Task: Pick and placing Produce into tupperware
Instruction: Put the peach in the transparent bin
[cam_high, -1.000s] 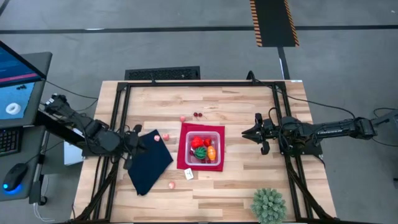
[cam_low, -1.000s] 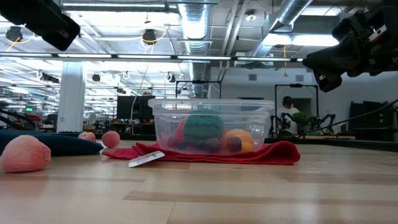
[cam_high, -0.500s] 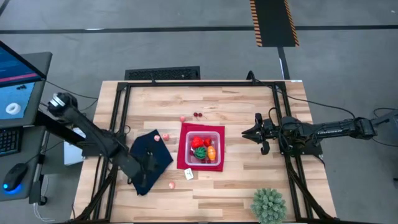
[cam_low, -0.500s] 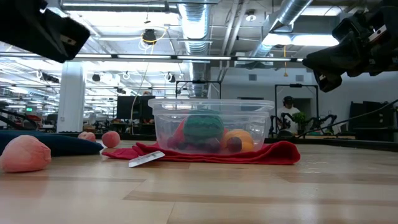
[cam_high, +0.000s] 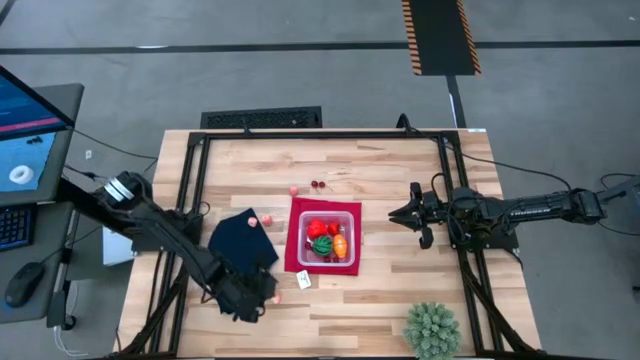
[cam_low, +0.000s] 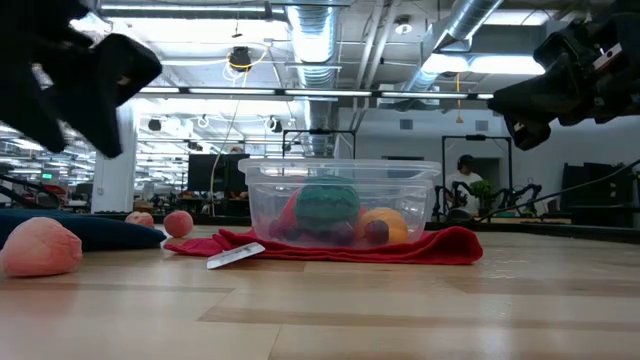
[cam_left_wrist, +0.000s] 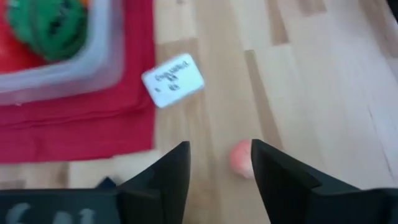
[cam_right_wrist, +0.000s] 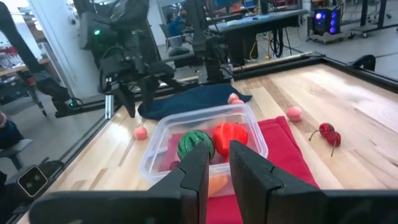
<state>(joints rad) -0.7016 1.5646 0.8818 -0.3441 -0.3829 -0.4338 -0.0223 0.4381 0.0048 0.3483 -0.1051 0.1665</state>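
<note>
The clear tupperware (cam_high: 328, 212) stands on a red mat (cam_high: 292, 245) at mid-table. It holds a red fruit, a green striped ball (cam_right_wrist: 194, 144) and an orange piece. A pink fruit (cam_left_wrist: 241, 158) lies on the wood near the table's near edge, left of a white tag (cam_left_wrist: 173, 81). My left gripper (cam_left_wrist: 217, 168) is open a few centimetres above this fruit and still short of it, not touching; in the high view it (cam_high: 262, 291) is at the navy cloth's near end. My right gripper (cam_high: 398, 214) is open and empty, in the air right of the tupperware.
A navy cloth (cam_high: 240, 248) lies left of the mat. More pink fruits (cam_high: 253, 221) (cam_high: 294, 189) and dark red cherries (cam_high: 318, 184) lie on the wood at the far left of the tupperware. A spiky green plant ball (cam_high: 432, 330) sits at the near right.
My left gripper has swung from the table's left side over the navy cloth toward the near edge and the right, coming down toward the pink fruit beside the white tag. My right gripper has kept still.
</note>
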